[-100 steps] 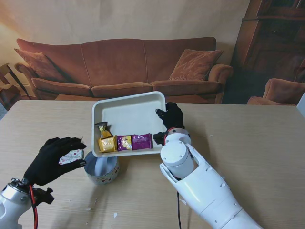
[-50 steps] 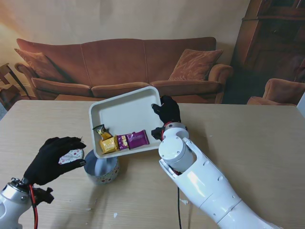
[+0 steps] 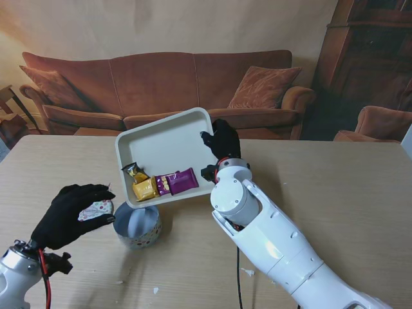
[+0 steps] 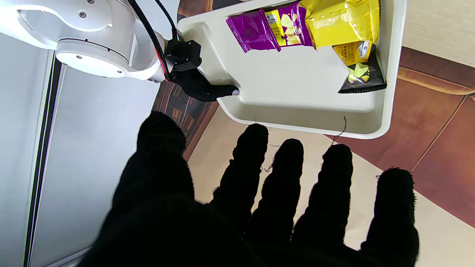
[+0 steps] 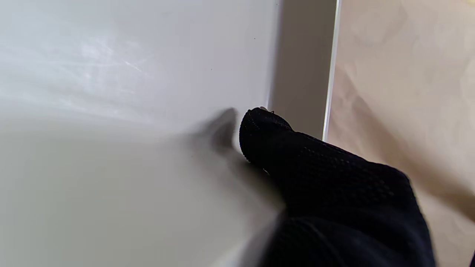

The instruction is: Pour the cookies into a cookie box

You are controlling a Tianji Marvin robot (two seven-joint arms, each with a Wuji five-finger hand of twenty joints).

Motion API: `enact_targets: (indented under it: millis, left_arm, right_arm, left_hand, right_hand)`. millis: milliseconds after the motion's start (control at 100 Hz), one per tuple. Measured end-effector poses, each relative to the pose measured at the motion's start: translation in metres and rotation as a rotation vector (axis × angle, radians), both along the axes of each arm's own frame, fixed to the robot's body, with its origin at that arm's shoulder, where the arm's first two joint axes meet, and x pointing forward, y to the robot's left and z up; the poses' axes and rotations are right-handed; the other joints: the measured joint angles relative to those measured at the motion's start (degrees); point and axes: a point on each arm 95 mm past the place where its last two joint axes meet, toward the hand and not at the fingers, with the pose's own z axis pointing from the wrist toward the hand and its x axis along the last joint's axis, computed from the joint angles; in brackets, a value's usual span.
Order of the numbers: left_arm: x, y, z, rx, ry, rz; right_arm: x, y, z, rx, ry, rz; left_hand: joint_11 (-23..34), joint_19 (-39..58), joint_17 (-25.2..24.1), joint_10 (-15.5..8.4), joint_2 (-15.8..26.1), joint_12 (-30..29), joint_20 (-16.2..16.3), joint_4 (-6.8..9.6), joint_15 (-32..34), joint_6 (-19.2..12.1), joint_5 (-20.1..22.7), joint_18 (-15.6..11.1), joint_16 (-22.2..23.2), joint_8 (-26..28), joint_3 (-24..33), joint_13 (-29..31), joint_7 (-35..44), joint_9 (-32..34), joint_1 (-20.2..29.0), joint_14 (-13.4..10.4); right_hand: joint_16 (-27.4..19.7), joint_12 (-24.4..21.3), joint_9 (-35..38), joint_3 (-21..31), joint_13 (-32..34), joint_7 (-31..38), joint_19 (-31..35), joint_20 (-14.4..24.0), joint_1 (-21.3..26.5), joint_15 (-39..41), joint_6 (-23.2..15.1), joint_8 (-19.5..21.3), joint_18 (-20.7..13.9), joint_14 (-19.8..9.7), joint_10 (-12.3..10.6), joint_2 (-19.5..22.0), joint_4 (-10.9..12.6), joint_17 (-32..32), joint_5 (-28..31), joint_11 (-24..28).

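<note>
My right hand [image 3: 220,143] is shut on the right rim of a white tray [image 3: 161,138] and holds it off the table, tilted down toward me and to the left. A purple packet [image 3: 183,181], a yellow packet [image 3: 145,189] and a dark gold packet [image 3: 134,172] lie against its low edge. The low corner hangs just over the open round cookie box [image 3: 136,225]. My left hand [image 3: 67,215] is part open by the patterned box lid [image 3: 96,210] beside the box. The left wrist view shows the tray [image 4: 297,89] and its packets [image 4: 341,22] beyond my fingertips [image 4: 256,137].
A brown sofa [image 3: 161,84] stands behind the far table edge, with a dark cabinet [image 3: 367,58] and an armchair [image 3: 383,125] at the right. Small crumbs [image 3: 154,290] lie on the wooden table near me.
The right hand has raised the tray, swung it leftward and tilted it more. The packets slid toward its low left corner, over the box. The left hand has stayed put.
</note>
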Motion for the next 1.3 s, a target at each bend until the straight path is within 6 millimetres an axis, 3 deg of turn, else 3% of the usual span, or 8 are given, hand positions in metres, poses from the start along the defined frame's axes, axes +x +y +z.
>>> enact_targets:
  millis: [240,650,1300]
  left_arm:
    - [0.000,0.001,0.000,-0.005,-0.010,0.005]
    - [0.000,0.000,0.000,0.002,-0.009,0.004]
    - [0.002,0.002,0.000,-0.002,-0.015,0.013]
  right_arm:
    - [-0.003,0.002,0.010,-0.068,-0.048,0.040]
    - [-0.001,0.004,0.002,-0.128,-0.061,0.073]
    - [0.004,0.010,0.019,-0.166,-0.112,0.085]
  left_hand:
    - [0.00,0.00,0.00,0.01,0.00,0.00,0.00,0.00,0.00,0.00,0.42,0.00,0.00,0.01,0.00,0.00,0.00,0.00,0.00,0.01]
    - [0.00,0.00,0.00,0.01,0.00,0.00,0.00,0.00,0.00,0.00,0.43,0.00,0.00,0.02,0.00,0.00,0.00,0.00,0.01,0.03]
    - [0.00,0.00,0.00,0.01,0.00,0.00,0.00,0.00,0.00,0.00,0.63,0.00,0.00,0.02,0.00,0.00,0.00,0.00,0.01,0.03]
  right_hand:
    - [-0.01,0.00,0.01,0.00,0.06,0.00,0.00,-0.01,0.00,0.00,-0.01,0.37,-0.38,-0.31,0.00,-0.03,0.00,0.10,0.01,0.01]
    - [-0.66,0.00,0.05,0.00,0.55,0.00,0.00,-0.02,0.00,0.00,-0.04,0.80,-1.37,-1.12,-0.13,-0.05,-0.03,0.48,0.02,0.05]
    - [-0.68,0.01,0.05,0.00,0.58,0.00,0.00,-0.02,0.00,-0.01,-0.04,0.84,-1.53,-1.26,-0.21,-0.07,-0.09,0.50,0.03,0.06]
